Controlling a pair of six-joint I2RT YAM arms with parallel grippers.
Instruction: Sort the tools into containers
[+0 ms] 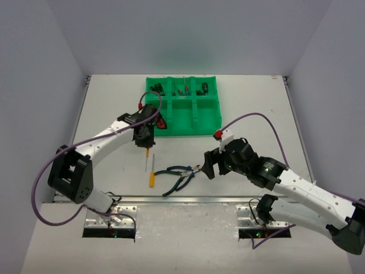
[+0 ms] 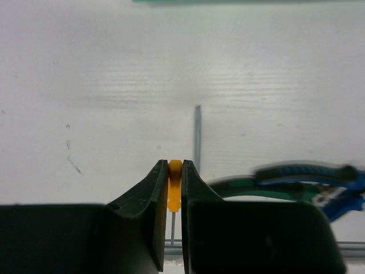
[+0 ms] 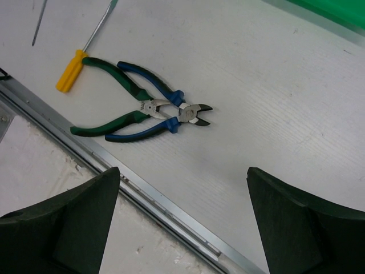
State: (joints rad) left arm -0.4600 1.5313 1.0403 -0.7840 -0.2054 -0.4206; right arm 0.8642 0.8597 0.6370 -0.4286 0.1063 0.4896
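Note:
My left gripper (image 1: 145, 146) is shut on a tiny orange-yellow precision screwdriver (image 2: 175, 185) and holds it just off the table, in front of the green six-compartment tray (image 1: 209, 127). Its thin shaft hangs below the closed jaws in the left wrist view. A larger yellow-handled screwdriver (image 1: 151, 178) lies on the table, and it also shows in the right wrist view (image 3: 71, 71). Two pliers, one green-handled (image 3: 114, 70) and one blue-handled (image 3: 149, 81), lie overlapped beside it (image 1: 179, 174). My right gripper (image 1: 209, 164) is open and empty just right of the pliers, with its jaws wide apart (image 3: 182, 171).
The tray's back compartments hold black tools (image 1: 157, 88) and several tiny screwdrivers (image 1: 182, 90). A red-and-black tool (image 1: 161, 122) lies in the front-left compartment next to my left wrist. A metal rail (image 3: 154, 202) runs along the table's near edge.

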